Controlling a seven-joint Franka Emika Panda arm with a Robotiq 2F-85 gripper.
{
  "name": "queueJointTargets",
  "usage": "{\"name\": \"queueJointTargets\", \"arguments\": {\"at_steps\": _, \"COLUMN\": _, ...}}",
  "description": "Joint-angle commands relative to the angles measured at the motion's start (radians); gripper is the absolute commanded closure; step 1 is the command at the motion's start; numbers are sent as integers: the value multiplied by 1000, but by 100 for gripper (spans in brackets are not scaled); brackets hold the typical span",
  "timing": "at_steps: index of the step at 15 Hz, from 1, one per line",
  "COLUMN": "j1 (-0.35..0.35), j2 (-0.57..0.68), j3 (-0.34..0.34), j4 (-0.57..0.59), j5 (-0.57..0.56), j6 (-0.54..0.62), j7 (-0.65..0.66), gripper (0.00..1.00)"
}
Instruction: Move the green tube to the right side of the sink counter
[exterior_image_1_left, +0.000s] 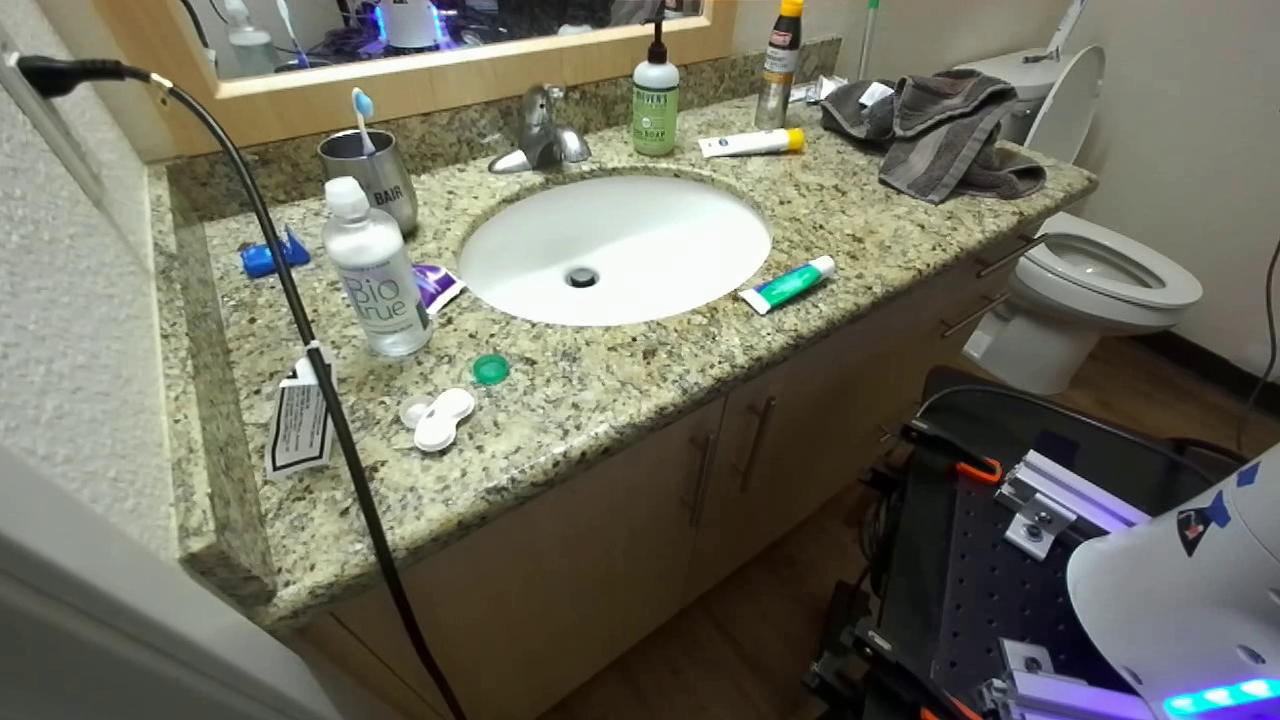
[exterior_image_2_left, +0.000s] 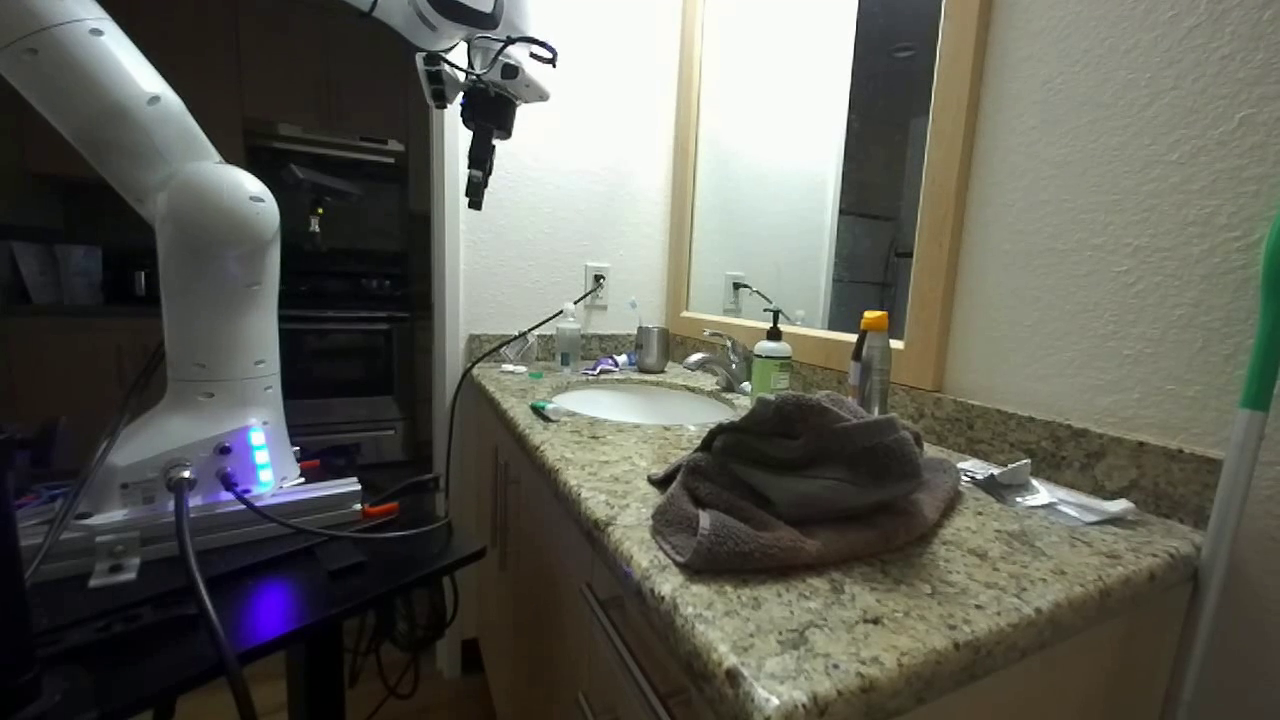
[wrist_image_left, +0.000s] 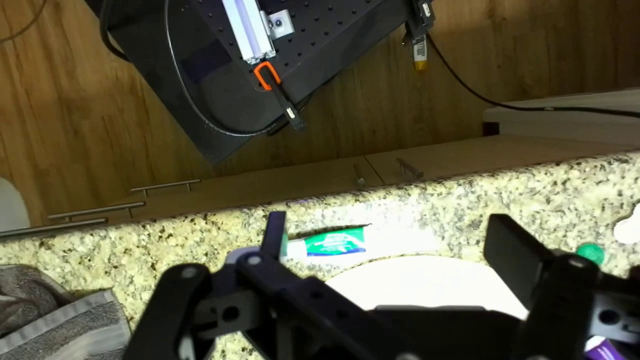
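Note:
The green tube (exterior_image_1_left: 790, 287), with a white end, lies flat on the sink counter (exterior_image_1_left: 640, 365) between the basin and the front edge. It also shows small in an exterior view (exterior_image_2_left: 547, 410) and in the wrist view (wrist_image_left: 336, 242), where one finger overlaps its white end and the green body shows clearly. The speckled counter shows in an exterior view (exterior_image_2_left: 850, 620) and in the wrist view (wrist_image_left: 165, 245). My gripper (exterior_image_2_left: 476, 205) hangs high above the counter. In the wrist view my gripper (wrist_image_left: 387, 235) is open and empty, its fingers wide apart.
The white basin (exterior_image_1_left: 615, 240) is beside the tube. A grey towel (exterior_image_1_left: 935, 125) lies at the toilet end. A soap bottle (exterior_image_1_left: 655, 105), spray can (exterior_image_1_left: 778, 75) and yellow-capped tube (exterior_image_1_left: 750, 143) stand or lie behind. A clear bottle (exterior_image_1_left: 375, 270) and black cable (exterior_image_1_left: 290, 270) are opposite.

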Motion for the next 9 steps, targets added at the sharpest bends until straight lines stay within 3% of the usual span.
{"name": "queueJointTargets", "arguments": {"at_steps": 1, "j1": -13, "j2": 2, "j3": 12, "j4": 3, "j5": 5, "j6": -2, "j7": -7, "gripper": 0}}
{"name": "queueJointTargets", "arguments": {"at_steps": 2, "j1": -11, "j2": 0, "j3": 15, "j4": 3, "j5": 5, "j6": -2, "j7": -7, "gripper": 0}}
{"name": "queueJointTargets", "arguments": {"at_steps": 3, "j1": -39, "j2": 26, "j3": 56, "j4": -9, "j5": -37, "j6": 82, "j7": 92, "gripper": 0}}
{"name": "queueJointTargets", "arguments": {"at_steps": 9, "j1": -159, "j2": 245, "j3": -13, "j4": -113, "j5": -147, "j6": 548, "j7": 312, "gripper": 0}}
